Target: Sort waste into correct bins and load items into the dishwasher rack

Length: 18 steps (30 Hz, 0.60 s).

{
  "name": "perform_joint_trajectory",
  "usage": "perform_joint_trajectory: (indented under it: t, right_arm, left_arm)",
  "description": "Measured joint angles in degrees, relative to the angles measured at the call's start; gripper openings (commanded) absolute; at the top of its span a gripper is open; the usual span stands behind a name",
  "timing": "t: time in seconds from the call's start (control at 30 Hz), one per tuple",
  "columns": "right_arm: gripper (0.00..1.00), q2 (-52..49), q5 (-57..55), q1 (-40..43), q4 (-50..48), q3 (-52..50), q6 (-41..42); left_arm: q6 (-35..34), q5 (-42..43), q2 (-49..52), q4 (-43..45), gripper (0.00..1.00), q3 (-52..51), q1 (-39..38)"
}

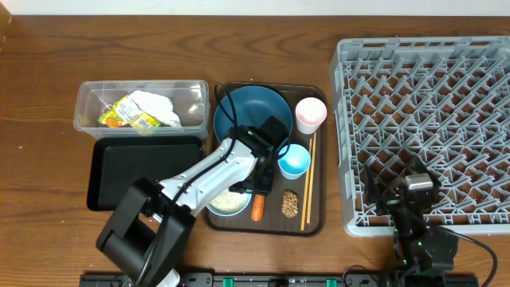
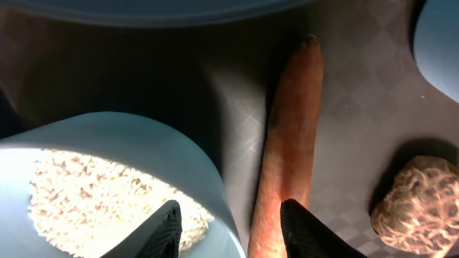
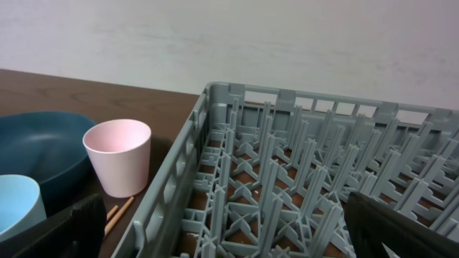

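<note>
Carrot (image 2: pixel 290 143) — lies flat on the brown tray (image 1: pixel 319 199), between rice bowl (image 2: pixel 107 136) and seedy lump (image 2: pixel 419 204). Probably the next waste for the clear tub, since napkin (image 1: pixel 159 104) and wrapper (image 1: pixel 127 117) sit there.
Left gripper (image 2: pixel 229 211) — low over the carrot, fingers part-open, gripping nothing; one tip overlaps its end, contact unclear.
Right gripper (image 3: pixel 229 229) — spread wide, holding nothing, by the rack (image 3: pixel 287 165).

Dark brown wood-grain table (image 1: pixel 40 88) fills overhead view. Plain off-white wall (image 3: pixel 215 36) behind far edge. Light soft, even.
</note>
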<state>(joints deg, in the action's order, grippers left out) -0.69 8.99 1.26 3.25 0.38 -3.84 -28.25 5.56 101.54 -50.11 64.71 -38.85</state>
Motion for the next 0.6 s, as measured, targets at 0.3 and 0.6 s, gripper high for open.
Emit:
perform_joint_trajectory:
  t: [0.3,0.6]
  right_arm:
    - [0.99,-0.02,0.00,0.00,0.00,0.00,0.00]
    - [0.99,0.00,0.00,0.00,0.00,0.00,0.00]
  left_arm:
    - [-0.02,0.02,0.48,0.81,0.45,0.00,0.02]
    - [-0.02,0.02,0.48,1.38,0.41,0.00,0.00]
